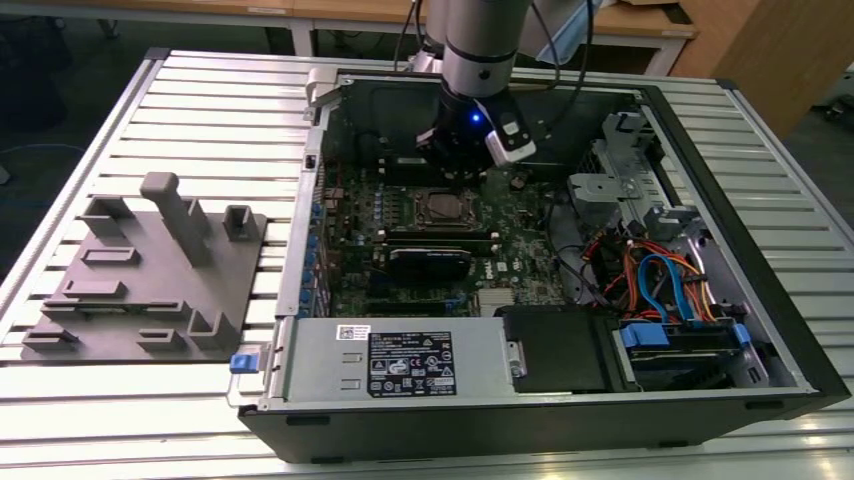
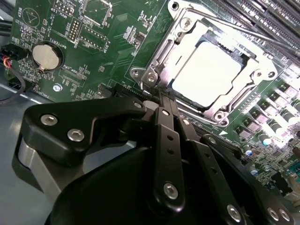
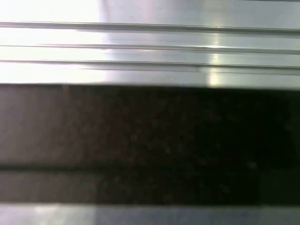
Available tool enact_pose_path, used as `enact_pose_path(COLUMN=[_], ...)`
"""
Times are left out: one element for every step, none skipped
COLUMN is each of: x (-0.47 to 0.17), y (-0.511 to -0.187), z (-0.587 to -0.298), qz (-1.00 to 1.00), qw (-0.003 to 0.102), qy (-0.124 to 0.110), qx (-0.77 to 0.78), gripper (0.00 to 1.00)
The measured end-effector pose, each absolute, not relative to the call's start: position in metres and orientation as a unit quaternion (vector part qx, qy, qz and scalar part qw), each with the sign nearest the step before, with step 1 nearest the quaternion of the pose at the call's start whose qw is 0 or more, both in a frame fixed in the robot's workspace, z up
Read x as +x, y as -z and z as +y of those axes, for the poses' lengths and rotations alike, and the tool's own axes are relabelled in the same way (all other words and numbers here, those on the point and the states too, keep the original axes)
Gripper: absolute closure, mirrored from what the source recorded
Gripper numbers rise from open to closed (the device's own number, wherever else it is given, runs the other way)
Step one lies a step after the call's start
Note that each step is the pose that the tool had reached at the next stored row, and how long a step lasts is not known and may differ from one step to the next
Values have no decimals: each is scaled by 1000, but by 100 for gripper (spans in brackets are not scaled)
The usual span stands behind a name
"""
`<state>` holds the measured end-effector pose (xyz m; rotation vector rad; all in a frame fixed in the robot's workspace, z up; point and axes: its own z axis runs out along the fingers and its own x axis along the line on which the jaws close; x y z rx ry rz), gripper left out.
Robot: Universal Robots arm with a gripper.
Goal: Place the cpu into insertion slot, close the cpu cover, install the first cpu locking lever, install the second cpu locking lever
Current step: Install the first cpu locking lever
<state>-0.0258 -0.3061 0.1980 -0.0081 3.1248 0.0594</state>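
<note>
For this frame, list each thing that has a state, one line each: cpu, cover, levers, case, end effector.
cpu: seated in the insertion slot, silvery top showing.
cpu cover: closed down around the cpu.
locking lever: lying along the cover's edge; latched or not, cannot tell.
computer case: side open, motherboard exposed.
end effector: fingers together, holding nothing, tips next to the cover's corner.

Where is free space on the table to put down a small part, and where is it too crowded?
Free: the ribbed table beyond the grey fixture block, bordered by the computer case; also the strip in front of that block. Crowded: inside the case, where the gripper hangs near the cpu among cables.
</note>
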Motion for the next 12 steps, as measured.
enact_pose_path(x=[-26,-26,-26,-26,-26,-26,-26,-26,-26,-26,-26,-26], y=[-198,-197,-197,-197,-197,-197,-197,-196,-196,-196,-196,-196], z=[-306,-306,-306,-306,-306,-306,-306,-306,-306,-306,-306,-306], qz=[1000,1000,1000,1000,1000,1000,1000,1000,1000,999,999,999], qw=[8,8,8,8,8,8,8,8,9,9,9,8], qy=[-18,-18,-17,-17,-17,-18,-20,-24,-29,-35,-38,-39], qx=[-3,-3,-3,-3,-3,-3,-3,-3,-3,-2,-2,-2], gripper=[90,90,90,90,90,90,90,90,90,90,90,90])
